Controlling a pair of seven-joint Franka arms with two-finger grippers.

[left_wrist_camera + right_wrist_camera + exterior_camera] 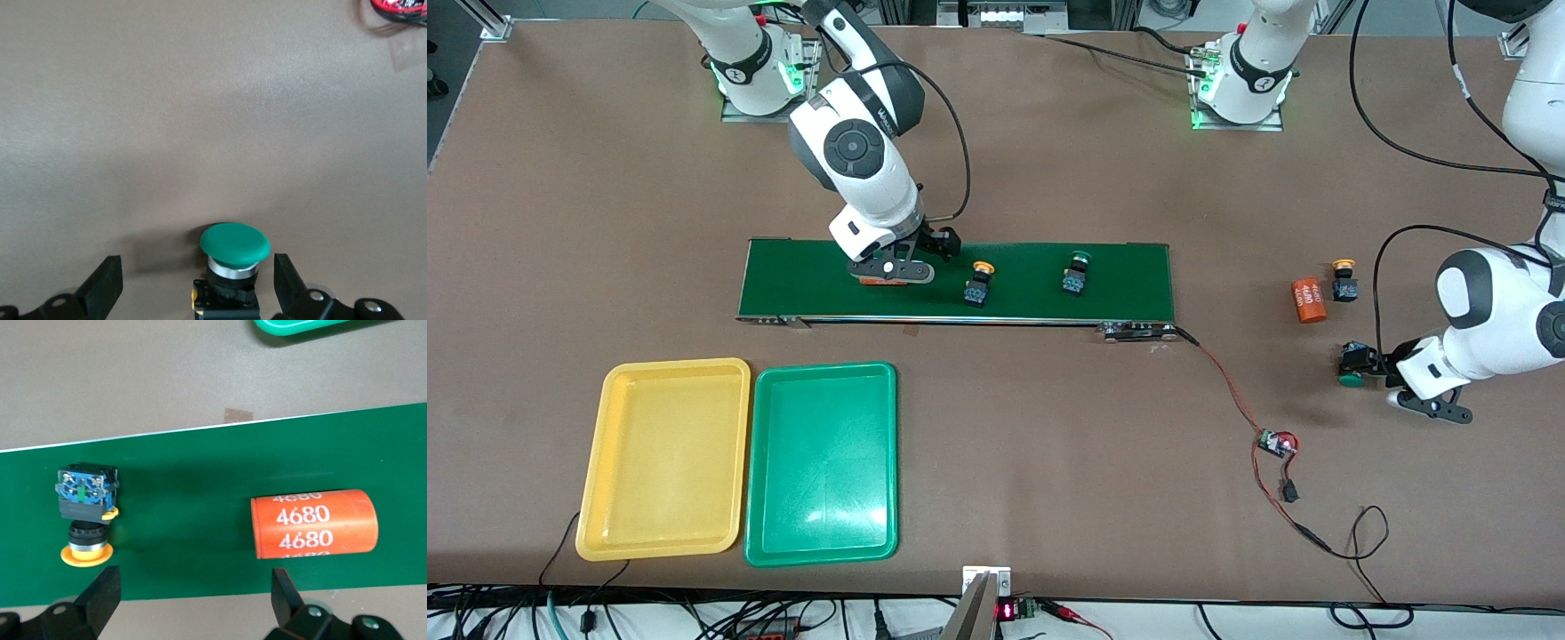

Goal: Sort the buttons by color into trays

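Note:
On the dark-green conveyor belt [1120,280] stand a yellow-capped button [979,283] and a green-capped button [1077,274]. Off the belt, toward the left arm's end of the table, lie another yellow-capped button [1344,280] and a green-capped button [1353,364]. My left gripper [1371,363] is down at the table and open, its fingers on either side of that green button [235,243] without touching it. My right gripper [889,274] hangs open over the belt, above an orange cylinder [313,523], with the yellow button [85,513] beside it. The yellow tray [665,458] and green tray [821,462] lie side by side, nearer the front camera than the belt.
A second orange "4680" cylinder [1309,300] lies next to the off-belt yellow button. A red-and-black cable with a small circuit board [1276,443] runs from the belt's end toward the table's front edge. A corner of the green tray [320,327] shows in the right wrist view.

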